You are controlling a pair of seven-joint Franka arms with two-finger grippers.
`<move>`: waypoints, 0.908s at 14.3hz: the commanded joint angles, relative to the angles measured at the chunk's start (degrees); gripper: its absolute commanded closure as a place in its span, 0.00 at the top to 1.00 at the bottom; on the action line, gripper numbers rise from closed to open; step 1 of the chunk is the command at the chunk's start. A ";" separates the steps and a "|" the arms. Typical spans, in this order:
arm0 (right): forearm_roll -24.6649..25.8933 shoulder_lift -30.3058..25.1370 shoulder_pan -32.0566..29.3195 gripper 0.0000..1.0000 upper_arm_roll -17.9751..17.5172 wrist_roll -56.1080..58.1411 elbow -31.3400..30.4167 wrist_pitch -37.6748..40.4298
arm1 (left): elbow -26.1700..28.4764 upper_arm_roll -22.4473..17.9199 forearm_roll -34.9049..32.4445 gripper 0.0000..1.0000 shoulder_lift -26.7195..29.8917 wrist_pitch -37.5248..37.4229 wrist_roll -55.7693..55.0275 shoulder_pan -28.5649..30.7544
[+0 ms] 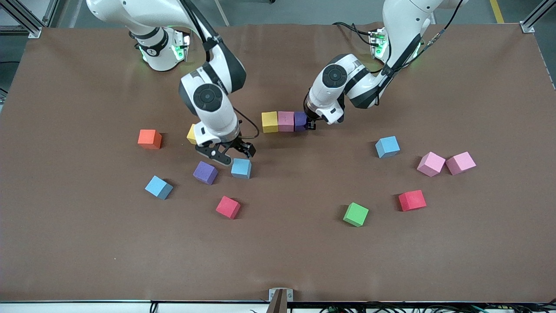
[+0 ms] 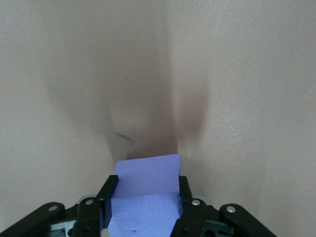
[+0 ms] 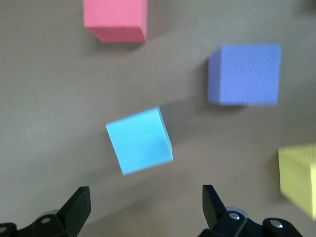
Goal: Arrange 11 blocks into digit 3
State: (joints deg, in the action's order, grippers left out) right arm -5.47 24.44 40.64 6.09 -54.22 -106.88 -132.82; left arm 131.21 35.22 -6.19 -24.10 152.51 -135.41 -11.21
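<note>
A row of three blocks lies mid-table: yellow (image 1: 269, 121), pink (image 1: 286, 121) and purple (image 1: 300, 121). My left gripper (image 1: 310, 124) is shut on that purple block (image 2: 145, 190), low at the table, at the row's end toward the left arm. My right gripper (image 1: 232, 155) hangs open just above a blue block (image 1: 241, 168). In the right wrist view this blue block (image 3: 139, 140) lies ahead of the gripper (image 3: 144, 205), not between the fingers. Loose blocks are scattered around: purple (image 1: 205, 172), blue (image 1: 158, 187), red (image 1: 228, 207), green (image 1: 355, 214).
Toward the left arm's end lie a blue block (image 1: 387, 147), two pink ones (image 1: 431, 164) (image 1: 461, 163) and a red one (image 1: 412, 200). An orange cube (image 1: 149, 139) sits toward the right arm's end. Another yellow block (image 1: 191, 134) is half hidden by the right hand.
</note>
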 commanded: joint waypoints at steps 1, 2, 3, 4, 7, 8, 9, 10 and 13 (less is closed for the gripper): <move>0.02 5.51 -2.14 1.00 -0.82 6.48 5.70 0.28 | -1.22 -0.06 -2.51 0.25 -1.92 0.86 -0.82 -0.40; 0.11 6.75 -2.15 1.00 -0.82 7.01 6.76 0.19 | -1.30 -0.06 -2.60 0.25 -2.18 0.86 -0.73 -0.40; 0.11 7.98 -2.15 1.00 -0.82 7.46 7.73 0.19 | -1.30 -0.06 -2.95 0.25 -2.18 0.86 -0.73 -0.31; 0.20 8.86 -2.06 1.00 -0.82 7.98 8.09 0.02 | -1.39 -0.06 -3.22 0.25 -2.27 0.86 -0.73 -0.40; 0.20 9.48 -2.06 1.00 -0.91 10.18 7.83 0.02 | -1.74 -0.06 -3.39 0.25 -2.35 0.86 -0.73 -0.40; 0.20 10.01 -1.89 1.00 -0.91 10.18 7.91 0.02 | -1.92 -0.06 -3.39 0.25 -2.79 0.86 -0.73 -0.40; 0.20 10.36 -1.71 1.00 -0.91 10.18 7.91 -0.42 | -2.18 -0.15 -3.39 0.25 -3.06 0.86 -0.73 -0.40; 0.20 10.80 -1.53 1.00 -0.91 10.27 7.91 -0.77 | -2.27 -0.15 -3.39 0.26 -3.23 0.86 -0.73 -0.48; 0.20 11.33 -1.36 1.00 -0.91 10.10 7.91 -1.48 | -2.89 -0.23 -3.39 0.26 -3.59 0.86 -0.73 -0.84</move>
State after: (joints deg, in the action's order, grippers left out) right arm -5.47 34.98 39.38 5.40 -44.63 -99.81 -133.82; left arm 129.98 35.28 -7.90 -25.17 152.51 -135.41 -11.39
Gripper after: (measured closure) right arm 0.000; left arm 0.467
